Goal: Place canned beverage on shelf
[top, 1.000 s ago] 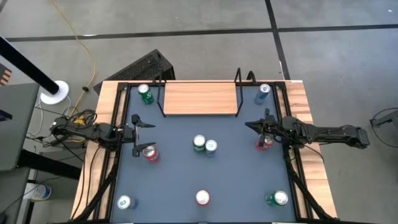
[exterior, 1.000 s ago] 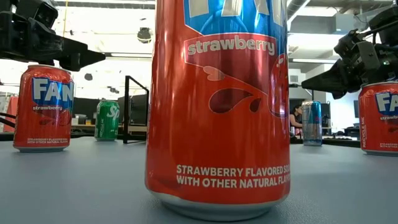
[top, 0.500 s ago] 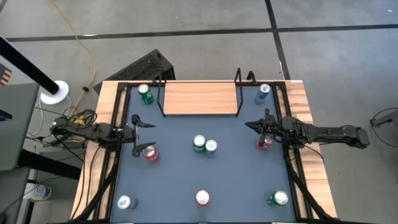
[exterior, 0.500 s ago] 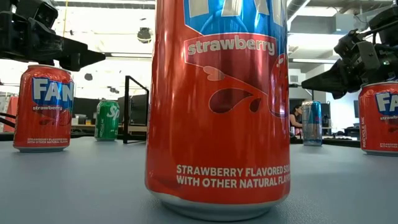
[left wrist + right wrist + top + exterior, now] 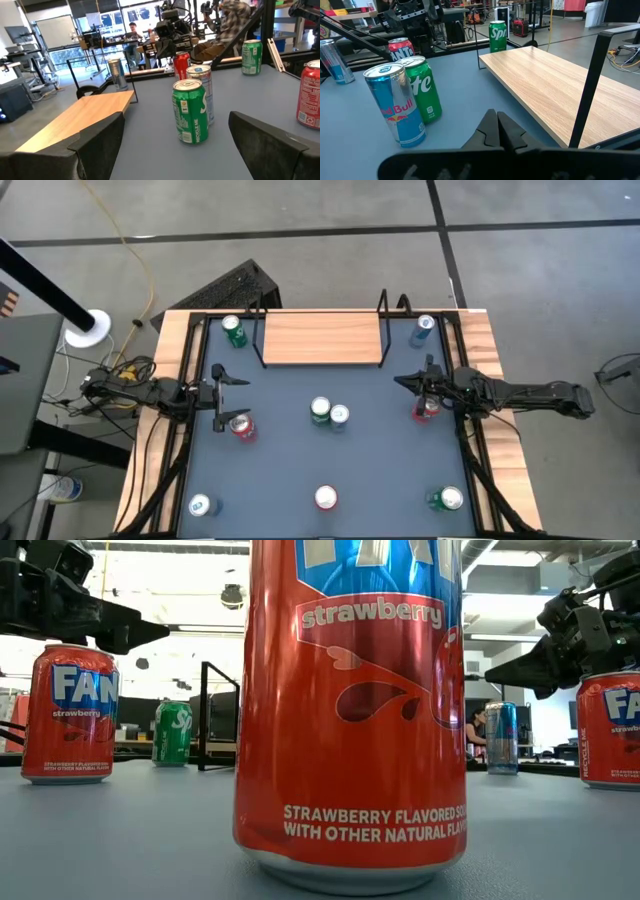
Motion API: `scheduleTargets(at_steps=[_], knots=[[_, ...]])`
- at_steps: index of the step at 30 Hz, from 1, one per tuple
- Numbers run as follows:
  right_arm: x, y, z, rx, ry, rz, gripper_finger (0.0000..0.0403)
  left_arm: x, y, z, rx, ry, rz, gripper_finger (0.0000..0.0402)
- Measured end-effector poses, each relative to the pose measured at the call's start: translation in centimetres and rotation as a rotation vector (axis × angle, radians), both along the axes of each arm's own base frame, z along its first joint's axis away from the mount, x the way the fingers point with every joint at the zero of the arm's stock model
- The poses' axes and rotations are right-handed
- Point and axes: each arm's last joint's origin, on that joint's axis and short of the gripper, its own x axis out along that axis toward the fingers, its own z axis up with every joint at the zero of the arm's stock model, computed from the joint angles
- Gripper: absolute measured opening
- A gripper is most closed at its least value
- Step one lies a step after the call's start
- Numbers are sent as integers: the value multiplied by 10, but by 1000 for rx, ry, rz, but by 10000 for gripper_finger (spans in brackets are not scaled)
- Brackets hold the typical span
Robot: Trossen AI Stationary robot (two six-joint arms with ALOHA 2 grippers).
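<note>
Cans are the task items, and none is on the shelf (image 5: 322, 338) yet; check that its light-wood board at the far edge of the table (image 5: 290, 465) is bare.

High view: you see 9 cans spread over the grey top. A green can (image 5: 234, 332) stands just beside the shelf's left end and a blue can (image 5: 423, 328) near its right end. A green-and-silver pair (image 5: 329, 413) stands at the centre. The left gripper (image 5: 222, 393) hovers just beside a red can (image 5: 241, 425), fingers spread wide and holding nothing. The right gripper (image 5: 412, 383) sits near another red can (image 5: 425, 409), fingers pressed together and empty.

Low view: a strawberry can (image 5: 350, 710) fills the middle because it stands closest to the camera. The 2 arms hang above the outer red cans.

Left wrist view: the left arm's wide fingers (image 5: 95, 145) frame the central green can (image 5: 190, 112), so you may judge this a likely pick target.

Right wrist view: the right arm's closed tips (image 5: 497, 131) point between the central pair and the shelf board (image 5: 555, 90), a waiting posture.
</note>
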Motion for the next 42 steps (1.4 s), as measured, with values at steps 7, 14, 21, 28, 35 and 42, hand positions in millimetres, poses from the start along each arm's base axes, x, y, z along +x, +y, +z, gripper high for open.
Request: scheduleTargets(at_steps=[7, 14, 21, 28, 35, 42], knots=[[0, 0, 0, 0, 0, 0, 0, 0, 0, 0, 8, 1, 0, 348], [0, 0, 2, -3, -21, -7, 0, 0, 0, 0, -68, -7, -5, 348], [1, 0, 5, -6, -51, -6, 0, 0, 0, 0, -176, -20, -13, 348], [1, 0, 12, -15, -123, -9, 0, 0, -1, 0, -198, -19, -50, 348], [1, 0, 18, -22, -192, -9, 0, 0, -1, -1, -239, -19, -45, 348], [0, 0, 29, -83, -280, -8, 0, 0, -1, 0, -225, -21, -52, 348]])
